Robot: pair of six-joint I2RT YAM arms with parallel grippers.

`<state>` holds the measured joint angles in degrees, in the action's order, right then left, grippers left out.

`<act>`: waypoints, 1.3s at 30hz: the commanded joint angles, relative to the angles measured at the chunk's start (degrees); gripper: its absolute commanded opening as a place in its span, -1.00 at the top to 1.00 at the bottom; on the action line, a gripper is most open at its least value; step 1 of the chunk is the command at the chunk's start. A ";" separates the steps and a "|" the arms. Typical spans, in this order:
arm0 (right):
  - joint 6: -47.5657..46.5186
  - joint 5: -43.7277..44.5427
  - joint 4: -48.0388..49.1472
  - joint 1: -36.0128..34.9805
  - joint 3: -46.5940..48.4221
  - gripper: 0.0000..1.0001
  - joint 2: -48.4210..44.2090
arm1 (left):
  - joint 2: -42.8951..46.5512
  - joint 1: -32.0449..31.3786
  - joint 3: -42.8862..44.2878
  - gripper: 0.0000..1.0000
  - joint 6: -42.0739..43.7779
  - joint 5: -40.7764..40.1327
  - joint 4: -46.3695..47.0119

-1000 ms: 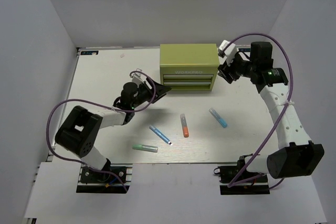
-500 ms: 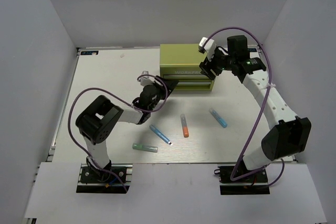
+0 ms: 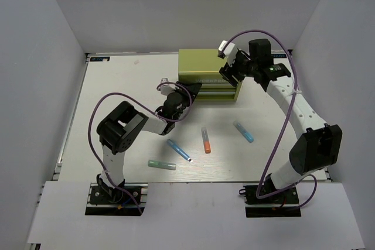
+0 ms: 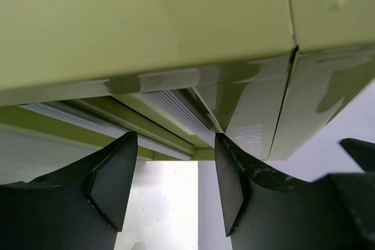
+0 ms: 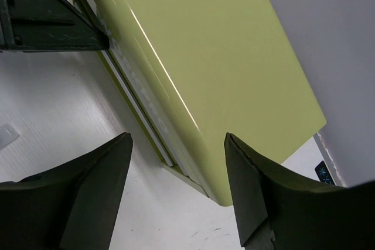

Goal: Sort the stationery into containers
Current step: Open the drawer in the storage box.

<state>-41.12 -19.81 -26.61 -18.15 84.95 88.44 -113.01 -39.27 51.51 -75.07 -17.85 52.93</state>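
Four little pens lie on the white worktop (image 3: 117,86), in front of the lime-green chest (image 3: 202,60) and well apart from it. The light blue pen (image 3: 244,132) is on the right, the orange pen (image 3: 205,140) in the middle, and the blue pen (image 3: 179,150) w/ white tip is left of that. The mint green pen (image 3: 162,165) is nearest the arms. The chest sits at the back, drawers facing the arms. The left tool (image 3: 193,90) is at its front left corner, by the drawers. The right tool (image 3: 227,74) hangs over its front right part.

Left wrist view: the left tool (image 4: 173,188) is wide, w/ nothing btw its fingers. The chest (image 4: 146,21) is very close and fills the top. Can't tell if they touch.

Right wrist view: the right tool (image 5: 176,197) is wide too and holds nothing. The chest (image 5: 205,57) lies under it. The left tool's dark finger (image 5: 50,24) sits by the drawer fronts, top left.
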 commanded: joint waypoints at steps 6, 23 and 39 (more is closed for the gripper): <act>-1.33 1.36 1.21 -0.30 2.06 -0.40 4.36 | -0.54 -0.63 0.61 -0.28 -3.68 -4.65 3.93; -3.87 1.27 0.16 -0.13 2.33 -0.40 5.60 | -7.39 -3.01 2.28 0.04 -9.75 -14.06 14.75; -6.16 1.53 -2.65 -0.30 3.12 -0.43 6.39 | -13.11 -4.59 2.81 0.74 -11.94 -16.17 26.26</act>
<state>-46.37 -18.13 -27.42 -18.31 85.62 94.13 -125.05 -43.77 53.32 -87.11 -32.21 77.01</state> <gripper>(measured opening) 0.712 0.262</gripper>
